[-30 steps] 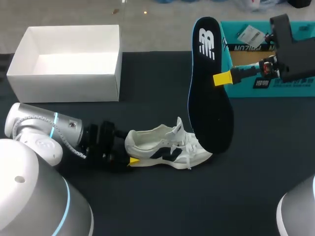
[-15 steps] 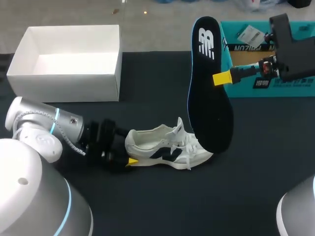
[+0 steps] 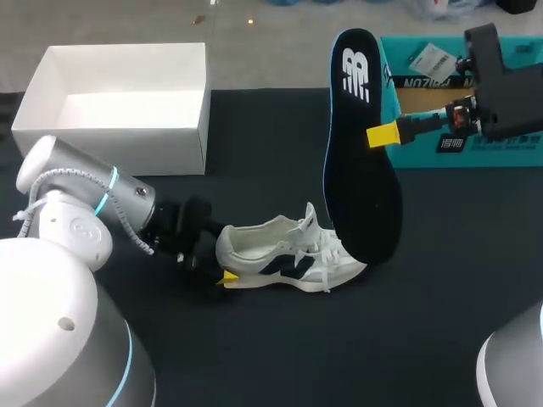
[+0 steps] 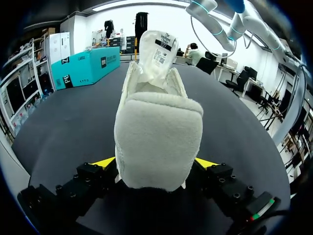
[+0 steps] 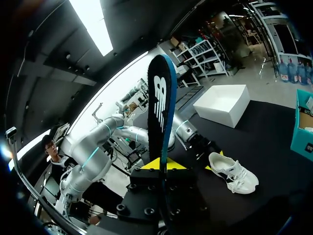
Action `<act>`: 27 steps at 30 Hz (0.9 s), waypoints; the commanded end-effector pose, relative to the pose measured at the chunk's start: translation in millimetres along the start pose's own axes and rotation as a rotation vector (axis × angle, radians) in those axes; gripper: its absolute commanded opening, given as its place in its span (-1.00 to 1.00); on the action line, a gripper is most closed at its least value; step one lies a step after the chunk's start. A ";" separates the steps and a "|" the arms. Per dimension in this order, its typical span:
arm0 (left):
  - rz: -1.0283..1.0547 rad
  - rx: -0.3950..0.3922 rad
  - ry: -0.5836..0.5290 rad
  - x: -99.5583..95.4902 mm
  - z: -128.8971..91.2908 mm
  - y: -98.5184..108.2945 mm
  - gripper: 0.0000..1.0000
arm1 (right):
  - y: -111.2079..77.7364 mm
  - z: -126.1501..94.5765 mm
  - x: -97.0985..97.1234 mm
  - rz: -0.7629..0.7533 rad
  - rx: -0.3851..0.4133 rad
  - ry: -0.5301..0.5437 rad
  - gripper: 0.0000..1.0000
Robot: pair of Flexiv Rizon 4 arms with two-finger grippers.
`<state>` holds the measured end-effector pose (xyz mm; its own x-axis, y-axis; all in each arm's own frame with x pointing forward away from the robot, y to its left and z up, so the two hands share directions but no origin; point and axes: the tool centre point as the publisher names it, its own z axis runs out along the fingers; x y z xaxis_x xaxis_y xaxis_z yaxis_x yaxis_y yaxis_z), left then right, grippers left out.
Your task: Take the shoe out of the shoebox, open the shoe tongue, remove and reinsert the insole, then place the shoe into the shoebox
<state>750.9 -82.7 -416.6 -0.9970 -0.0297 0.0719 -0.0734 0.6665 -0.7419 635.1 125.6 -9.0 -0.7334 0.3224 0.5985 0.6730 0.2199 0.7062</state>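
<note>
Insole (image 3: 361, 153) out, pinched upright in right gripper (image 3: 383, 136); left gripper (image 4: 156, 164) clamps shoe (image 3: 284, 254) heel; next likely lowering it toe-first into shoe.

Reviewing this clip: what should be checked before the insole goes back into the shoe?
1. Right gripper shut on the insole: ok, insole held upright in the air.
2. Left gripper shut on the shoe: ok, heel clamped from both sides.
3. Shoe tongue lifted, opening exposed: ok.
4. Shoe standing on its sole on the table: ok.
5. Insole's lower end apart from the shoe's toe: ok; they overlap only in the head view.
</note>
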 end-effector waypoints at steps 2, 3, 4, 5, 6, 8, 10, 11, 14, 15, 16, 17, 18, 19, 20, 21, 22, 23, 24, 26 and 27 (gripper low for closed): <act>-0.034 -0.156 -0.005 4.6 -8.1 -5.4 1.00 | 2.7 2.8 -1.6 0.001 0.005 0.001 -1.00; -0.035 -0.187 0.000 5.4 -9.1 -7.3 1.00 | 2.7 2.8 -1.6 0.001 0.005 0.001 -1.00; -0.043 -0.237 -0.001 6.1 -9.8 -9.6 1.00 | 2.7 2.8 -1.6 0.001 0.005 0.001 -1.00; -0.047 -0.278 0.000 6.5 -9.9 -11.8 1.00 | 2.7 2.8 -1.6 0.001 0.005 0.001 -1.00; -0.061 -0.326 0.000 6.7 -10.4 -13.8 1.00 | 2.7 2.8 -1.6 0.001 0.005 0.001 -1.00; -0.067 -0.401 0.008 6.9 -11.0 -17.8 1.00 | 2.7 2.8 -1.6 0.001 0.005 0.001 -1.00; -0.074 -0.469 0.008 7.2 -11.9 -21.1 1.00 | 2.7 2.8 -1.6 0.001 0.005 0.001 -1.00; -0.076 -0.508 0.008 6.9 -11.9 -22.7 1.00 | 2.7 2.8 -1.6 0.001 0.005 0.001 -1.00; -0.077 -0.604 0.014 6.4 -11.2 -26.8 1.00 | 2.7 2.8 -1.6 0.001 0.005 0.001 -1.00; -0.063 -0.619 0.022 6.6 -11.2 -28.4 1.00 | 2.7 2.8 -1.6 0.001 0.005 0.001 -1.00; -0.055 -0.651 0.023 6.7 -11.0 -29.7 1.00 | 2.7 2.8 -1.6 0.001 0.005 0.001 -1.00; -0.050 -0.676 0.020 6.5 -10.8 -30.5 1.00 | 2.7 2.8 -1.6 0.001 0.005 0.001 -1.00; -0.043 -0.695 0.023 6.0 -10.7 -30.8 1.00 | 2.7 2.8 -1.6 0.001 0.005 0.001 -1.00; -0.038 -0.710 0.022 5.5 -10.7 -30.9 1.00 | 2.7 2.8 -1.6 0.001 0.005 0.001 -1.00; -0.037 -0.734 0.016 4.8 -10.8 -30.9 1.00 | 2.7 2.8 -1.6 0.001 0.005 0.001 -1.00; -0.033 -0.743 0.016 4.4 -10.7 -30.9 1.00 | 2.7 2.8 -1.6 0.001 0.005 0.001 -1.00; -0.027 -0.759 0.006 3.9 -11.1 -30.9 1.00 | 2.7 2.8 -1.6 0.001 0.005 0.001 -1.00; -0.018 -0.779 -0.006 3.9 -11.1 -31.8 1.00 | 2.7 2.8 -1.6 0.001 0.005 0.001 -1.00; -0.012 -0.782 -0.009 4.2 -11.0 -32.5 1.00 | 2.7 2.8 -1.6 0.001 0.005 0.001 -1.00; -0.014 -0.810 -0.037 4.6 -12.2 -33.7 1.00 | 2.7 2.8 -1.6 0.001 0.005 0.001 -1.00; -0.016 -0.813 -0.050 4.8 -12.4 -34.0 1.00 | 2.7 2.8 -1.6 0.001 0.005 0.001 -1.00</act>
<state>754.1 -93.3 -385.8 -0.9969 -0.0557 0.0560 -0.0702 0.9495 -0.3058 634.9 125.3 -8.6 -0.7332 0.3231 0.5983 0.6731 0.2204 0.7059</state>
